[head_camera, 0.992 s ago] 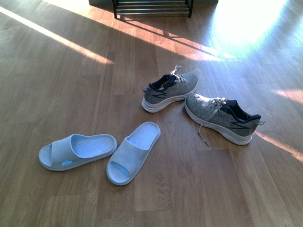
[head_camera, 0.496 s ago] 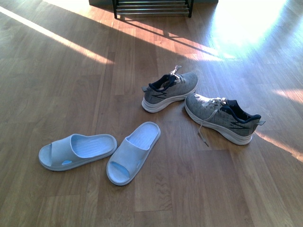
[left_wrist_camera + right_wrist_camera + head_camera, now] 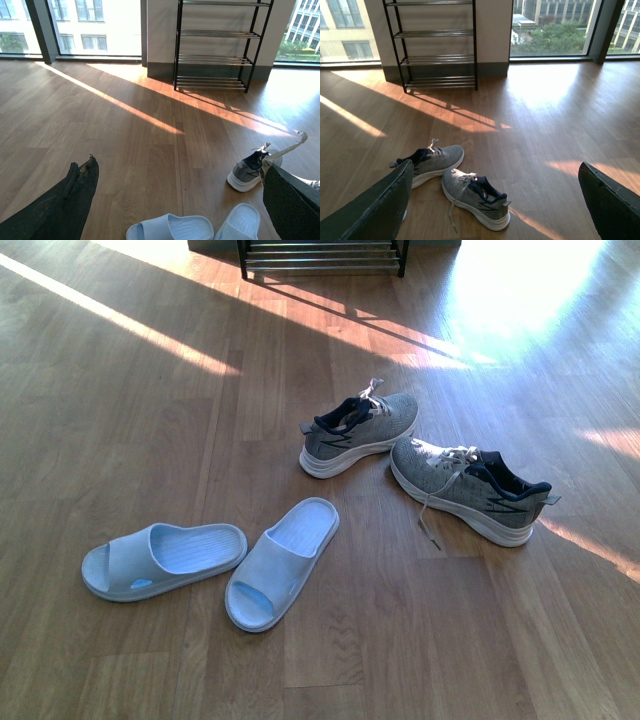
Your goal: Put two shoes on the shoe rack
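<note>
Front view: shoe rack [image 3: 322, 255] at 12 o'clock, far end of the floor [image 3: 120, 420], only its lowest bars in shot. Both grey sneakers sit upright on the floor at approx 1-3 o'clock of centre. Left sneaker [image 3: 358, 432] has its toe toward 2 o'clock. Right sneaker [image 3: 468, 488] is at its 4 o'clock, toes close together. Pale blue left slide [image 3: 163, 558] and right slide [image 3: 282, 562] lie at 7-8 o'clock, near each other. All four are well apart from the rack. Left jaws: wide apart, empty. Right jaws: wide apart, holding nothing.
</note>
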Motion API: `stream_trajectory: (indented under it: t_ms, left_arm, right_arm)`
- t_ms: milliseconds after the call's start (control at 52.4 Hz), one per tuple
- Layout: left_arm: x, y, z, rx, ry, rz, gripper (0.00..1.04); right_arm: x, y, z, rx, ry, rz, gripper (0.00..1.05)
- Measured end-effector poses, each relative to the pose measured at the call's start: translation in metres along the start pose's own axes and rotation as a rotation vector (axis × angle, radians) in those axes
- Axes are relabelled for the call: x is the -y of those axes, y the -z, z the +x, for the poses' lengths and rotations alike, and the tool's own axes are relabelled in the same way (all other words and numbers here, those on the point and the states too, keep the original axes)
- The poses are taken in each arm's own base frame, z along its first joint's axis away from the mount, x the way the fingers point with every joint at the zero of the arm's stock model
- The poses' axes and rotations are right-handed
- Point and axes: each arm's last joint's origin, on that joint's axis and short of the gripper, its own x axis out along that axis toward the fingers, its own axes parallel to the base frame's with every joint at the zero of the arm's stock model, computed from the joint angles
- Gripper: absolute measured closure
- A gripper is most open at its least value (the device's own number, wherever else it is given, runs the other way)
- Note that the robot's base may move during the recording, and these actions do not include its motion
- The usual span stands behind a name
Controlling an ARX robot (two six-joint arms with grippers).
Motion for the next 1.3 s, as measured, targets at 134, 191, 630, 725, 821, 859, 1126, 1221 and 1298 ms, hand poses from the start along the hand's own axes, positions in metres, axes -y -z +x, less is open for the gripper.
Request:
stream_trajectory:
  t_ms: [134, 191, 630, 725, 821, 859, 1126, 1221, 1298]
  left_arm:
    - [0.0000, 0.0000, 0.0000, 0.000, 0.000, 0.000, 0.09]
    - [0.0000, 0.0000, 0.0000, 0.000, 0.000, 0.000, 0.09]
    - [0.0000, 0.0000, 0.0000, 0.000, 0.000, 0.000, 0.09]
    - [0.0000, 0.0000, 0.0000, 0.000, 0.000, 0.000, 0.09]
    - [0.0000, 0.0000, 0.0000, 0.000, 0.000, 0.000, 0.09]
    - [0.0000, 0.0000, 0.0000, 0.000, 0.000, 0.000, 0.09]
    - [0.0000, 0.0000, 0.0000, 0.000, 0.000, 0.000, 0.09]
    - [0.0000, 0.0000, 0.0000, 0.000, 0.000, 0.000, 0.09]
    - [0.0000, 0.0000, 0.0000, 0.000, 0.000, 0.000, 0.09]
  right_arm:
    - [0.0000, 0.0000, 0.0000, 0.000, 0.000, 0.000, 0.09]
    - [0.0000, 0.0000, 0.0000, 0.000, 0.000, 0.000, 0.09]
    - [0.0000, 0.0000, 0.0000, 0.000, 0.000, 0.000, 0.09]
    - [0.0000, 0.0000, 0.0000, 0.000, 0.000, 0.000, 0.09]
    - [0.0000, 0.0000, 0.0000, 0.000, 0.000, 0.000, 0.09]
    - [0.0000, 0.0000, 0.0000, 0.000, 0.000, 0.000, 0.09]
    - [0.0000, 0.0000, 0.0000, 0.000, 0.000, 0.000, 0.09]
    - [0.0000, 0.0000, 0.0000, 0.000, 0.000, 0.000, 0.09]
    - [0.0000, -0.0001, 0.0000, 0.000, 0.000, 0.000, 0.09]
